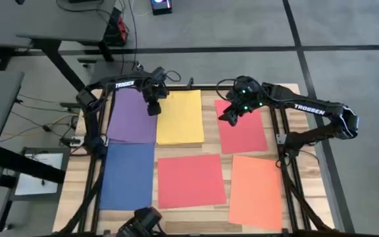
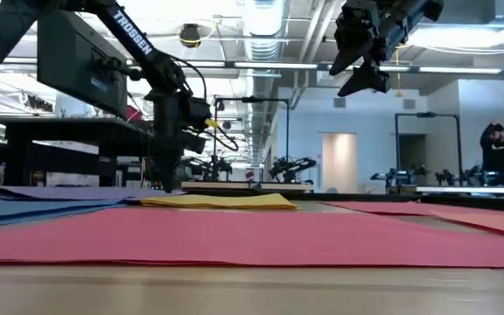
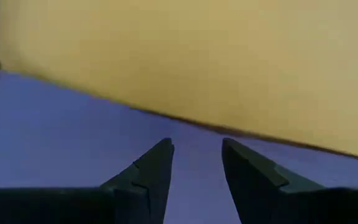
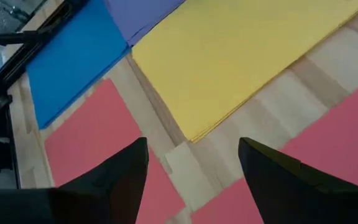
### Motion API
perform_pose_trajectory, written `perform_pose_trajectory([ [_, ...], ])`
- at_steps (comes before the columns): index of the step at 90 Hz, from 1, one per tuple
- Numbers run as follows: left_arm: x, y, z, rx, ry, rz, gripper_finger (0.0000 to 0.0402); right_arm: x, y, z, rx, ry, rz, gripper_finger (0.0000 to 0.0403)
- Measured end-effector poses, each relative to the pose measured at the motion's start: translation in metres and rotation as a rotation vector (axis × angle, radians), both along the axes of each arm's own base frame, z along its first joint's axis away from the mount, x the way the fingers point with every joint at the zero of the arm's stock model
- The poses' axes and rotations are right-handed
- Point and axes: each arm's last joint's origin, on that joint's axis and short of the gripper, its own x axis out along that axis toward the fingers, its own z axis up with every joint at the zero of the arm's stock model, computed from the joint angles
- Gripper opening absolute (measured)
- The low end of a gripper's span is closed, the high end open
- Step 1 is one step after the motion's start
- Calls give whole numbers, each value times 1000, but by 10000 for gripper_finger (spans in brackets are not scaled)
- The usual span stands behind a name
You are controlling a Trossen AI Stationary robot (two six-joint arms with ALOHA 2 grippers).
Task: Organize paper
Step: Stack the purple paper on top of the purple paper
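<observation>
Paper sheets on bench (image 1: pixel 210 148), six: purple (image 1: pixel 134 116) one, yellow (image 1: pixel 180 117) one, blue (image 1: pixel 127 175) one, red-pink two (image 1: pixel 190 180) (image 1: pixel 242 129), orange-coral (image 1: pixel 256 191) one. Left gripper (image 1: pixel 153 105) low at purple-yellow seam, jaws slightly apart. Right gripper (image 1: pixel 230 117) raised, jaws wide apart.

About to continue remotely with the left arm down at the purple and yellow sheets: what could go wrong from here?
1. The left gripper, fingers open, sits low on the purple sheet right at the edge of the yellow sheet; closing could pinch both or crumple one.
2. The purple sheet overlaps the blue sheet, so dragging it may shift the blue one.
3. The right gripper hangs open above the table near the yellow sheet; moving it left may crowd the left arm.
</observation>
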Motion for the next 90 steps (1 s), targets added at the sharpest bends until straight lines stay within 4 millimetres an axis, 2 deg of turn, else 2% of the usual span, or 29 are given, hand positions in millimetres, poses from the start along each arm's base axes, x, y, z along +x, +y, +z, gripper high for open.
perform_pose_trajectory([
  [22,-2,5,0,34,-12,-34,125,0,2,0,2,5,7,240],
  [44,-1,5,-1,27,-8,2,125,0,1,-1,-5,6,13,240],
  [90,-12,-3,-7,-31,113,76,125,-1,2,-2,-35,21,49,240],
])
